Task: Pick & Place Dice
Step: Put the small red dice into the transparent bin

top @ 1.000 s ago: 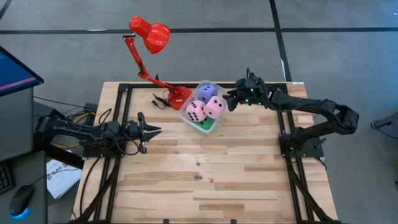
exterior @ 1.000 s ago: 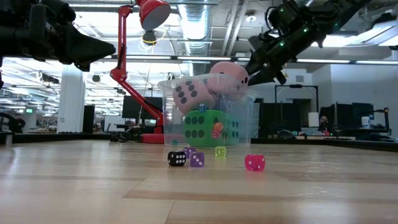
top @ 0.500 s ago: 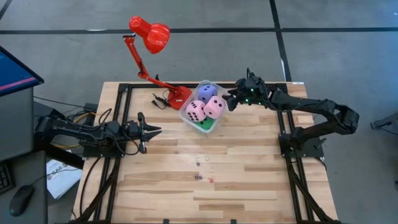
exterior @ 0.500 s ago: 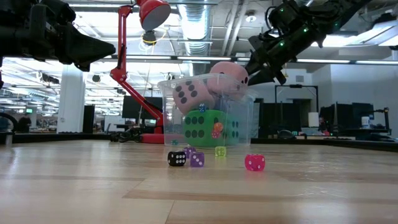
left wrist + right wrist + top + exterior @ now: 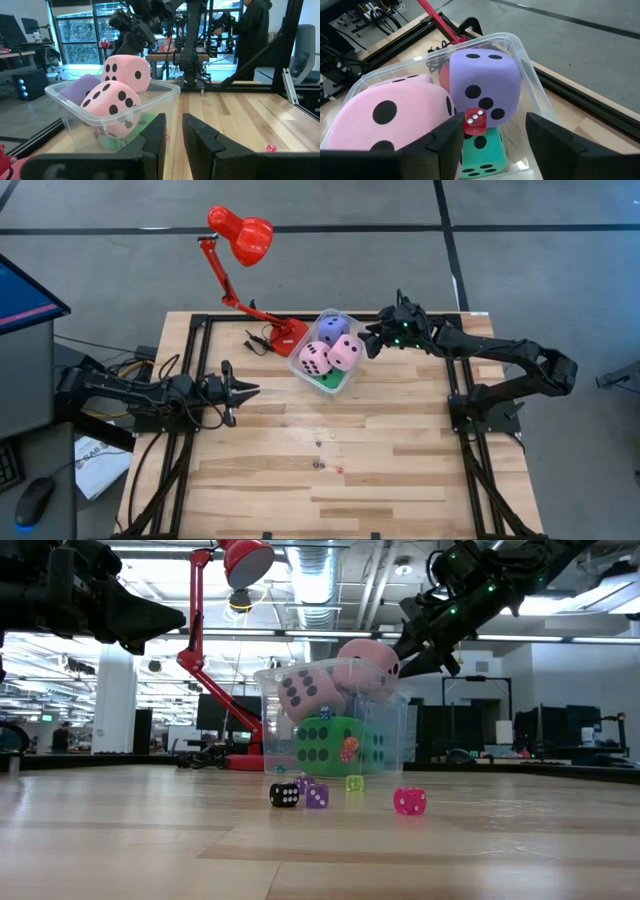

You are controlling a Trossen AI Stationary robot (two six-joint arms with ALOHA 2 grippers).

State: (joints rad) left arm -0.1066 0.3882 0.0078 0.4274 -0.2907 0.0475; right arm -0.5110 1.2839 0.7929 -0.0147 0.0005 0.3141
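A clear tub (image 5: pixel 343 317) at the table's far middle holds two big pink dice (image 5: pixel 314 359) (image 5: pixel 346 352), a purple one (image 5: pixel 333 330), a green one (image 5: pixel 330 380) and a cyan one (image 5: pixel 482 152). A tiny red die (image 5: pixel 475 121) lies among them, against the purple die. My right gripper (image 5: pixel 372 340) hovers open just above the tub's right rim, touching nothing. Several tiny dice (image 5: pixel 284 794) (image 5: pixel 409 801) lie on the table nearer the front. My left gripper (image 5: pixel 252 390) waits left of the tub, its fingers a narrow gap apart and holding nothing.
A red desk lamp (image 5: pixel 243 235) stands behind and left of the tub, its base (image 5: pixel 285 332) on the table's far edge. Bare wood lies in front of the tub, apart from the tiny dice (image 5: pixel 320 464). A person (image 5: pixel 252 30) stands in the room beyond.
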